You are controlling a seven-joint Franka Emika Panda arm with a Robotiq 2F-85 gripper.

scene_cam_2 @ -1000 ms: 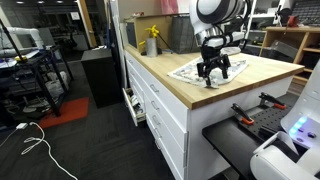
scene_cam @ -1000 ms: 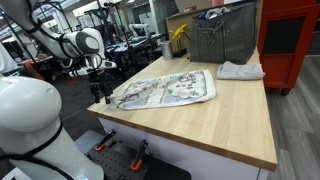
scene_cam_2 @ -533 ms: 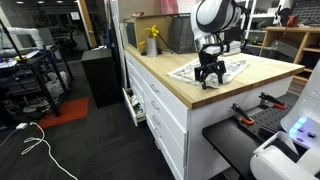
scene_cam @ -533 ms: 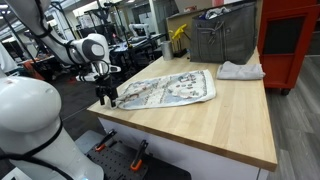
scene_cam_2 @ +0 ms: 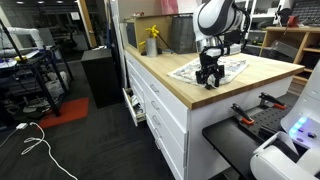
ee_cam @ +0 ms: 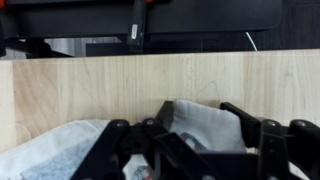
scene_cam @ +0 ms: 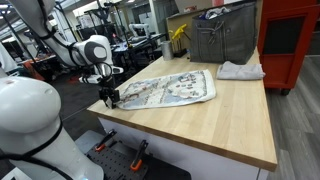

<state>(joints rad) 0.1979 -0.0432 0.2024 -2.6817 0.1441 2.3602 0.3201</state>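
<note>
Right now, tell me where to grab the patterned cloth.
Its raised corner at the edge of the table, from straight above: the cloth lies flat elsewhere, while this corner bunches up between the fingers.

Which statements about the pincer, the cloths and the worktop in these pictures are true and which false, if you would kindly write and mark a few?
1. The black pincer is down at a corner of the grey-and-white patterned cloth, by the edge of the light wooden tabletop. True.
2. The patterned cloth hangs over the tabletop's edge to the floor. False: it lies spread on the tabletop.
3. A folded grey cloth lies near the red metal cabinet. True.
4. The yellow object stands on the patterned cloth. False: it stands apart from it, at the back beside the grey bin.
</note>
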